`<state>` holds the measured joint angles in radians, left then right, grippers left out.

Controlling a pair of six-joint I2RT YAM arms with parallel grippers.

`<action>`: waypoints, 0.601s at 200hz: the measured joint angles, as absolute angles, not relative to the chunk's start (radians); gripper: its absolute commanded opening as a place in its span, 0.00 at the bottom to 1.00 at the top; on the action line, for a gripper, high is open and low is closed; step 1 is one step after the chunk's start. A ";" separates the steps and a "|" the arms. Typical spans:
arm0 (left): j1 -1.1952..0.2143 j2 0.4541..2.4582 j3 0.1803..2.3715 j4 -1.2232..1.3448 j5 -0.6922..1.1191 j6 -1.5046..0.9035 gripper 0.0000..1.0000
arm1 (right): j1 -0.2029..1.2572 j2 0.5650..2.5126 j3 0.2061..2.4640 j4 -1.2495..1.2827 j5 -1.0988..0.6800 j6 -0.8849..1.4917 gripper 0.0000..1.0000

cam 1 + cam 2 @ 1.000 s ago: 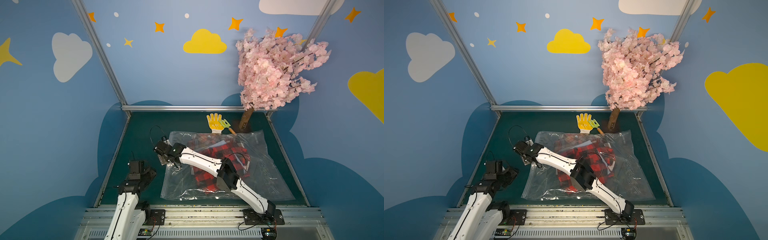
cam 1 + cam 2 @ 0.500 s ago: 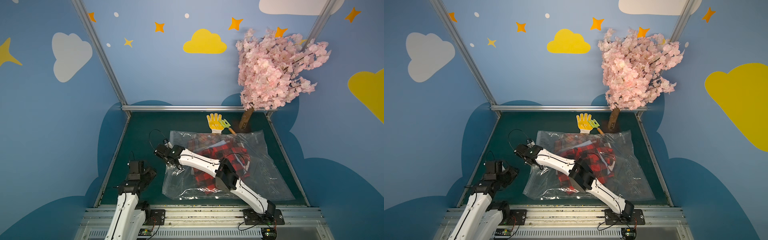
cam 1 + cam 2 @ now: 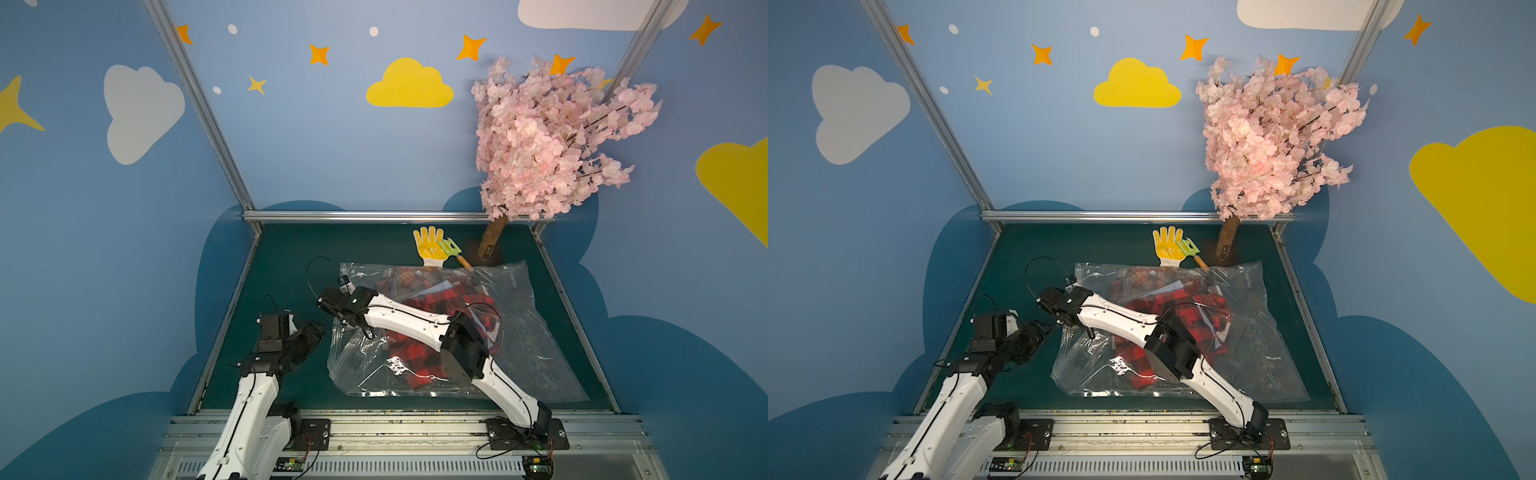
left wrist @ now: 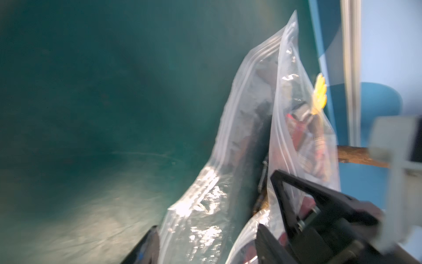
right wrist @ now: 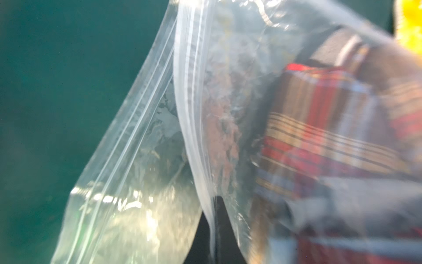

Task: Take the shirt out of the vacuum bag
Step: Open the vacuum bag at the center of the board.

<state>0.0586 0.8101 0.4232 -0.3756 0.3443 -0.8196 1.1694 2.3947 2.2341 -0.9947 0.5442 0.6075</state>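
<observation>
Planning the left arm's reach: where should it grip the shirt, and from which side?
Probably grip the shirt by its bunched edge nearest the open mouth, coming from the robot's left, low under the top layer of the vacuum bag, which the right gripper holds lifted.

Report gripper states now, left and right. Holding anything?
Left gripper: open, holding nothing, beside the vacuum bag edge.
Right gripper: shut on the vacuum bag, pinching the upper layer at its zip-seal edge.
</observation>
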 measured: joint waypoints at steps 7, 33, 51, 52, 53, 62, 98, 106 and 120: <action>0.057 0.828 0.434 -0.361 0.368 -0.820 0.80 | 1.166 2.352 2.204 -0.987 0.542 0.608 0.00; 0.052 0.892 0.490 -0.313 0.443 -0.817 0.81 | 1.159 2.212 2.117 -0.968 0.532 0.614 0.00; 0.049 0.945 0.529 -0.277 0.488 -0.817 0.81 | 1.153 2.139 2.068 -0.954 0.514 0.614 0.00; 0.049 0.948 0.530 -0.275 0.490 -0.817 0.81 | 1.153 2.137 2.066 -0.953 0.513 0.614 0.00; 0.048 0.952 0.532 -0.273 0.494 -0.817 0.81 | 1.153 2.135 2.064 -0.953 0.512 0.614 0.00; 0.045 0.983 0.548 -0.255 0.516 -0.818 0.81 | 1.149 2.107 2.043 -0.947 0.502 0.615 0.00; -0.012 1.123 0.621 -0.196 0.602 -0.827 0.79 | 1.143 2.032 1.982 -0.931 0.458 0.621 0.00; -0.031 1.144 0.630 -0.178 0.617 -0.833 0.78 | 1.142 2.022 1.974 -0.929 0.450 0.622 0.00; -0.061 1.180 0.638 -0.145 0.646 -0.845 0.76 | 1.140 2.003 1.961 -0.928 0.435 0.622 0.00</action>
<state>-0.0612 1.1797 0.6380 -0.1452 0.6460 -0.8448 1.1404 2.0029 1.9614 -0.9276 0.4351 0.6224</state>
